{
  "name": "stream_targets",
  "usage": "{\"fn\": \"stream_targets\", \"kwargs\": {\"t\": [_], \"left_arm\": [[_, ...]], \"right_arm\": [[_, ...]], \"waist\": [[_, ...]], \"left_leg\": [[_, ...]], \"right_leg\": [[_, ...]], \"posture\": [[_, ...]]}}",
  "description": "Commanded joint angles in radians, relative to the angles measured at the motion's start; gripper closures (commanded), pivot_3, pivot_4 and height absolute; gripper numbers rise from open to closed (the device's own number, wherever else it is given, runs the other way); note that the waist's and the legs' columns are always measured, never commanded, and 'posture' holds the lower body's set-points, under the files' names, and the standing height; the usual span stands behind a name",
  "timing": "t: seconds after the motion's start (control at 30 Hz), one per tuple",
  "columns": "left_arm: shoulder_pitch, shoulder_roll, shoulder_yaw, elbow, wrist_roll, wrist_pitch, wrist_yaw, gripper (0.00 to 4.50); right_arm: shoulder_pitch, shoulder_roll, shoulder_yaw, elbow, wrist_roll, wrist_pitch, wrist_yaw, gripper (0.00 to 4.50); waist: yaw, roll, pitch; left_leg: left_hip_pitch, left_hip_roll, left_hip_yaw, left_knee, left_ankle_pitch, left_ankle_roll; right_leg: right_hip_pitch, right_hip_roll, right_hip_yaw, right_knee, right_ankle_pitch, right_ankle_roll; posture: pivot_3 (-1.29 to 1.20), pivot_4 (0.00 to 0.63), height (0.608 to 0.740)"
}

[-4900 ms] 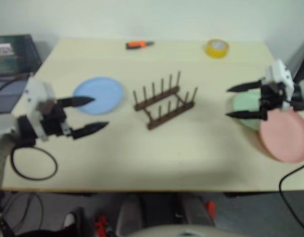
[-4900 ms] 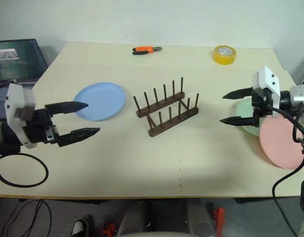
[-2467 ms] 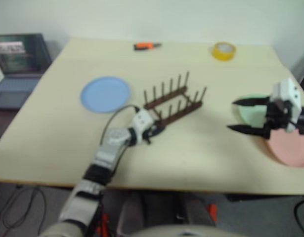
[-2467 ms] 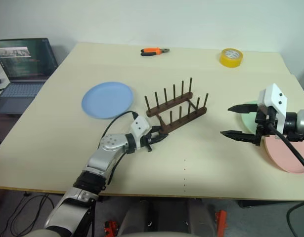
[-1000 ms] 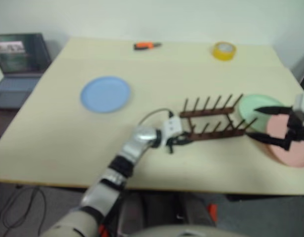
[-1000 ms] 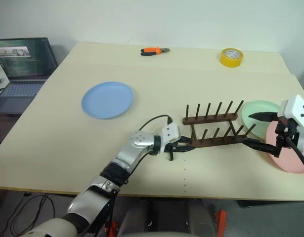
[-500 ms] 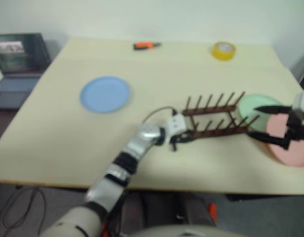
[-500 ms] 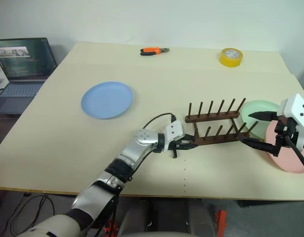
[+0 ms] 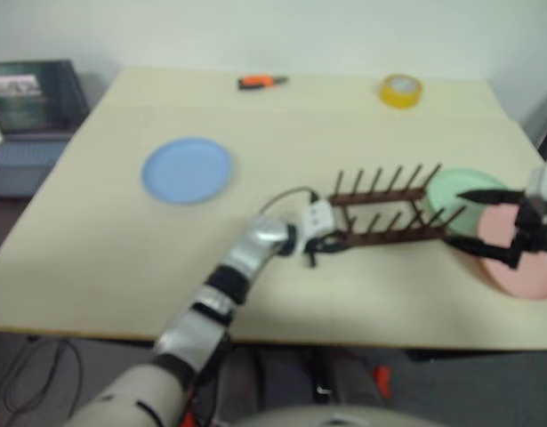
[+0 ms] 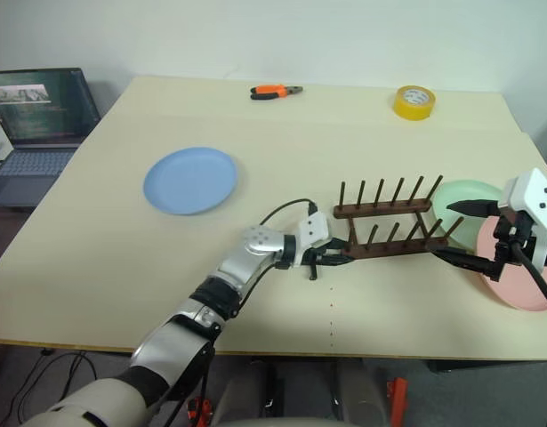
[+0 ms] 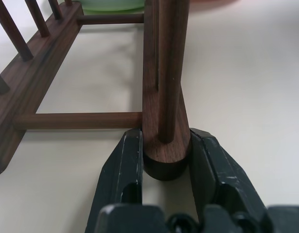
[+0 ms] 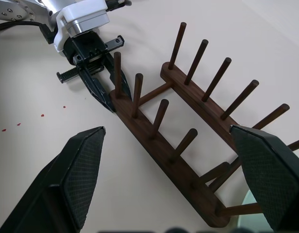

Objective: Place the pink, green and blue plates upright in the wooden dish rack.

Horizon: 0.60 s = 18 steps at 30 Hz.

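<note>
The left end effector [image 10: 337, 259] is pinching the rounded end of the near rail of the rack [image 10: 390, 227], one finger [image 11: 121, 175] pressing on each side of the wood just below the end peg. The rack is standing upright on the tabletop [image 10: 282, 294], toward the right edge, running roughly parallel to the front edge. No plate is sitting in it.

The right end effector [image 10: 464, 233] is holding its fingers spread wide, empty, at the rack's right end; from the head views contact with the rack cannot be told. One finger [image 12: 71, 179] is showing on each side of the rack in the right wrist view.

The green plate [image 10: 462, 203] is lying flat just beyond the rack's right end, near the right edge. The pink plate [image 10: 520, 283] is lying flat beside it, nearer the front right corner, overlapping the green one. The blue plate [image 10: 189, 181] is lying flat well apart, in the left half of the tabletop.

A tape roll [image 10: 410, 101] and pliers [image 10: 276, 91] are resting near the back edge.
</note>
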Motion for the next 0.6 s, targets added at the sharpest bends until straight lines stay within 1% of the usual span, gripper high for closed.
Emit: {"fn": "stream_targets", "kwargs": {"t": [0.03,0.1,0.13,0.17,0.2,0.23,0.3,0.37,0.5,0.6], "left_arm": [[0.002,0.002,0.001,-0.035,0.000,0.018,-0.016,3.50],[0.010,0.009,-0.002,-0.051,0.002,0.037,-0.021,2.75],[0.014,0.011,-0.003,-0.057,0.003,0.042,-0.021,2.47],[0.021,0.016,-0.003,-0.068,0.002,0.048,-0.026,2.08],[0.026,0.020,-0.002,-0.076,0.003,0.049,-0.026,1.82],[0.029,0.023,-0.001,-0.084,0.006,0.053,-0.021,1.43],[0.038,0.035,0.003,-0.102,0.007,0.055,-0.018,0.83],[0.047,0.048,0.007,-0.123,0.004,0.057,-0.018,0.09],[0.069,0.089,0.018,-0.191,-0.004,0.077,-0.022,0.04],[0.101,0.153,0.049,-0.336,-0.043,0.143,-0.048,0.04]], "right_arm": [[0.000,0.001,-0.019,-0.024,0.020,-0.001,-0.008,0.00],[-0.002,0.000,-0.016,-0.019,0.018,-0.004,-0.008,0.00],[-0.003,0.000,-0.014,-0.018,0.018,-0.005,-0.008,0.00],[-0.003,0.000,-0.012,-0.016,0.017,-0.007,-0.008,0.00],[-0.004,-0.001,-0.010,-0.013,0.016,-0.008,-0.007,0.00],[-0.005,-0.001,-0.008,-0.011,0.015,-0.009,-0.007,0.00],[-0.009,-0.002,-0.003,-0.006,0.014,-0.011,-0.006,0.00],[-0.013,-0.003,0.002,-0.003,0.014,-0.012,-0.005,0.00],[-0.013,-0.007,0.006,0.001,0.011,-0.015,-0.001,0.00],[0.031,-0.033,0.010,0.027,-0.036,-0.023,0.009,0.00]], "waist": [[0.000,0.000,0.000],[0.000,0.000,0.000],[-0.001,0.000,0.000],[-0.001,0.000,0.000],[-0.001,0.000,0.000],[-0.001,0.000,0.000],[-0.001,0.000,0.000],[-0.001,0.000,0.000],[-0.002,0.000,0.000],[-0.002,0.000,0.000]], "left_leg": [[0.000,0.000,0.000,0.000,0.000,0.000],[0.000,0.000,0.000,0.000,0.000,0.000],[0.000,0.000,0.000,0.000,0.000,0.000],[0.000,0.000,0.000,0.000,0.000,0.000],[0.000,0.000,0.000,0.000,0.000,0.000],[0.000,0.000,0.000,0.000,0.000,0.000],[0.000,0.000,0.000,0.000,0.000,0.000],[0.000,0.000,0.000,0.000,0.000,0.000],[0.000,0.001,0.000,0.000,0.000,0.000],[0.000,0.001,0.000,0.000,0.000,0.000]], "right_leg": [[0.000,0.000,0.000,0.000,0.000,0.000],[0.000,0.000,0.000,0.000,0.000,0.000],[0.000,0.000,0.000,0.000,0.000,0.000],[0.000,0.000,0.000,0.000,0.000,0.000],[0.000,0.000,0.000,0.000,0.000,0.000],[0.000,0.000,0.000,0.000,0.000,0.000],[0.000,0.000,0.000,0.000,0.000,0.000],[0.000,0.000,0.000,0.000,0.000,0.000],[0.000,0.000,0.000,0.000,0.000,0.000],[-0.001,0.001,0.000,0.000,0.000,0.000]], "posture": [[0.00,0.150,0.740],[0.00,0.150,0.740],[0.00,0.150,0.740],[0.00,0.150,0.740],[0.00,0.150,0.740],[0.00,0.150,0.740],[0.00,0.150,0.740],[0.00,0.150,0.740],[0.00,0.150,0.740],[0.00,0.150,0.740]]}}
